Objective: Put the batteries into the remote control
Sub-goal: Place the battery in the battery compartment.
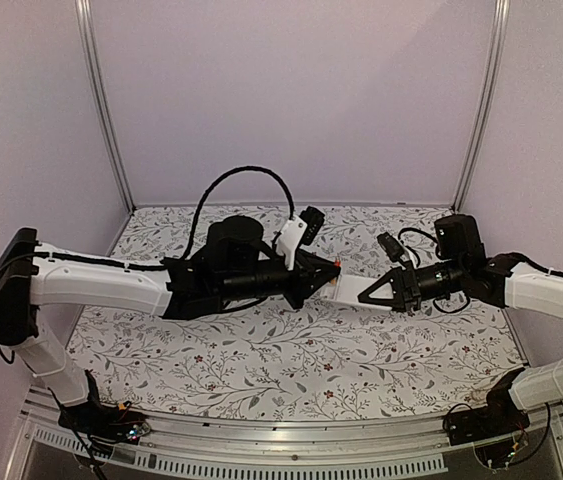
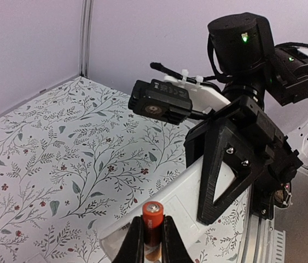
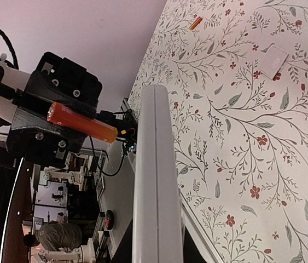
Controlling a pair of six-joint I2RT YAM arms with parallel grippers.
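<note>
Remote control (image 1: pixel 346 290) is held in the air above the flowered table (image 3: pixel 241 137), with the jaws of the right gripper (image 1: pixel 369 291) clamped on one end, its free end pointing toward the left arm. The left gripper (image 2: pixel 152 241) has its jaws clamped on an orange-red battery (image 2: pixel 152 216), which sits just beside that free end of the white handset, though contact between the two cannot be made out. A second battery (image 3: pixel 196 22) lies on the table well away from both arms, and a small white cover (image 3: pixel 274 59) lies flat near it, not touching.
</note>
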